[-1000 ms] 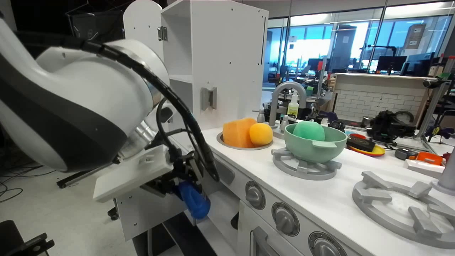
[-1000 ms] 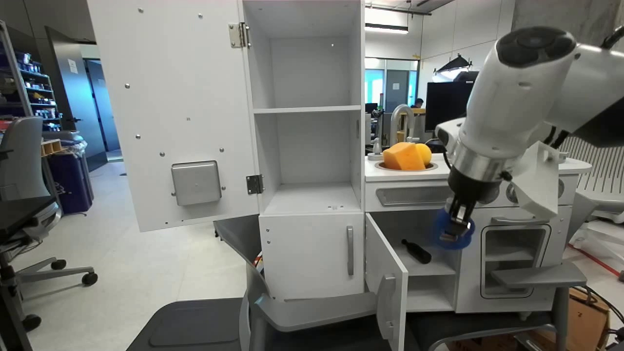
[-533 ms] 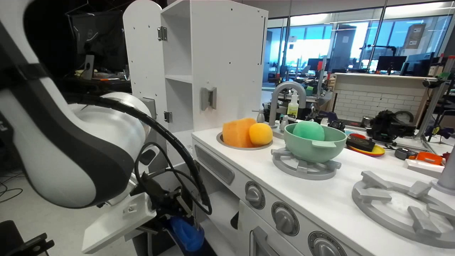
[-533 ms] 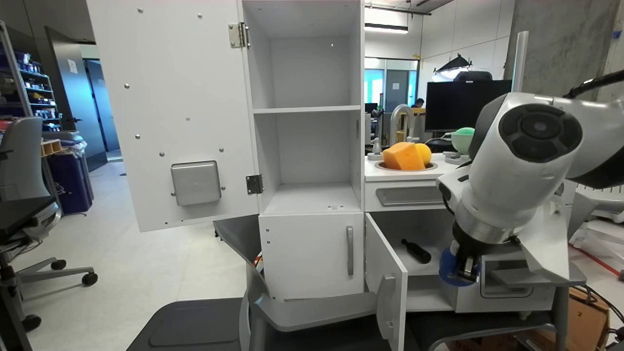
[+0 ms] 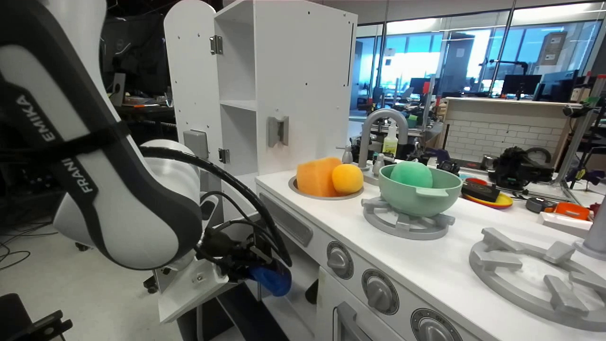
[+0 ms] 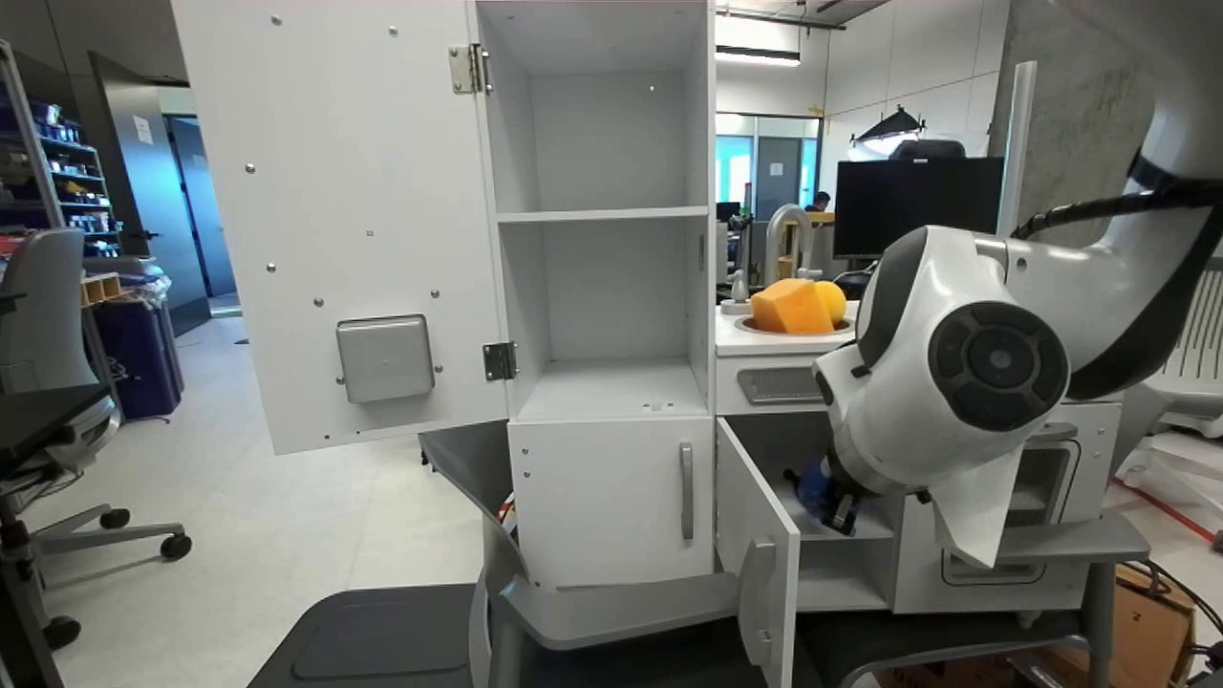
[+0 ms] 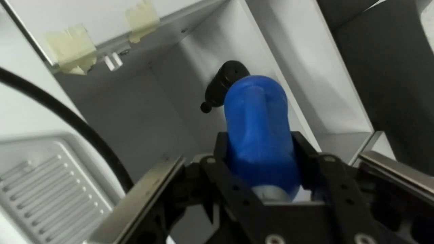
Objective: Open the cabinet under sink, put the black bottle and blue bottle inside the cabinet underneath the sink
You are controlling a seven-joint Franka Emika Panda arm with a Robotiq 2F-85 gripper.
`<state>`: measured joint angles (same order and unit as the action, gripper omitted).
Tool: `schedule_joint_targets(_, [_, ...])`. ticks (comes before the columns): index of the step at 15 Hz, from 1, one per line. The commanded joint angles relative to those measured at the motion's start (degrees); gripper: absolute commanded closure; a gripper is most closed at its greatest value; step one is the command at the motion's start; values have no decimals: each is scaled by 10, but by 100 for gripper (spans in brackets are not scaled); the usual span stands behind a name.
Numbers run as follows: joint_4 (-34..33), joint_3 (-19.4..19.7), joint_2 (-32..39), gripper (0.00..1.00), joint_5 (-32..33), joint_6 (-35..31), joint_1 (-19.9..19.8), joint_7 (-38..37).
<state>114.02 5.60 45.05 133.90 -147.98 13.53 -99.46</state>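
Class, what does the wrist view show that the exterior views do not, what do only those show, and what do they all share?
Only the wrist view shows the white cap of the blue bottle and a small white fitting at the edge of the cabinet.

Only the exterior views show the faucet, tall cupboard and orange block, each in both; the green bowl appears in an exterior view.

All share the blue bottle, the pincer clamped on it, and the open cabinet.
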Motion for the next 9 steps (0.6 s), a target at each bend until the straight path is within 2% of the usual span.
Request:
schedule_joint_targets(1, [-38, -92, 44, 78, 54, 72, -99, 8])
schedule_joint_targets(5, [-76, -126, 81, 78, 82, 103, -147, 14])
schedule_joint_targets(9, [-123, -140, 115, 78, 99, 114, -163, 18])
